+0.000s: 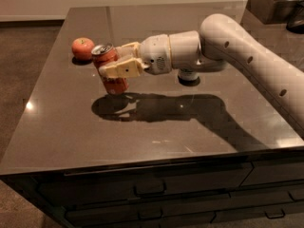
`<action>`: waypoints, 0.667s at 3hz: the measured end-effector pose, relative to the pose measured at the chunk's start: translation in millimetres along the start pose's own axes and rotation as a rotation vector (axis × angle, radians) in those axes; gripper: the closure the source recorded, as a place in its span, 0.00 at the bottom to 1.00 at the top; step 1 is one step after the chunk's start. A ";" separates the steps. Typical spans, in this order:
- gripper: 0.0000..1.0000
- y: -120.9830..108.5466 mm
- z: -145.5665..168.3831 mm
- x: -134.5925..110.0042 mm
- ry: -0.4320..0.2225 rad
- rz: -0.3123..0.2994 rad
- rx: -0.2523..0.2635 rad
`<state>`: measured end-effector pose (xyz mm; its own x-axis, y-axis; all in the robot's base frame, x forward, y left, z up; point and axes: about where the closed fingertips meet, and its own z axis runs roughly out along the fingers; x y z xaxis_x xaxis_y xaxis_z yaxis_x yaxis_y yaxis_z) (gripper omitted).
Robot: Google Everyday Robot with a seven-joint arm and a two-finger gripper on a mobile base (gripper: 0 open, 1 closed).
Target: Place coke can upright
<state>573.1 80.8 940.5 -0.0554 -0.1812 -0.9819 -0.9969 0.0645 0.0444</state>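
Observation:
The coke can (109,70), red with a silver top, stands almost upright at the left of the dark tabletop (156,127). Its base is at or just above the surface. My gripper (114,63) reaches in from the right and is opening around the can, one cream finger (122,68) across its front and the other behind it. The white arm (247,56) stretches across the table from the right.
A red apple (82,48) sits just left of and behind the can. The base of a second can (189,78) shows behind the arm's wrist, mostly hidden. A dark container (273,4) stands at the back right. Drawers (152,189) run below the front edge.

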 end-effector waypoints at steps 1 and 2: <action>0.59 -0.7 -8.8 10.5 -0.061 -0.013 0.007; 0.35 -0.4 -17.2 20.1 -0.094 -0.029 0.021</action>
<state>571.4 60.3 923.9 -0.0201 -0.0907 -0.9957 -0.9966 0.0812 0.0127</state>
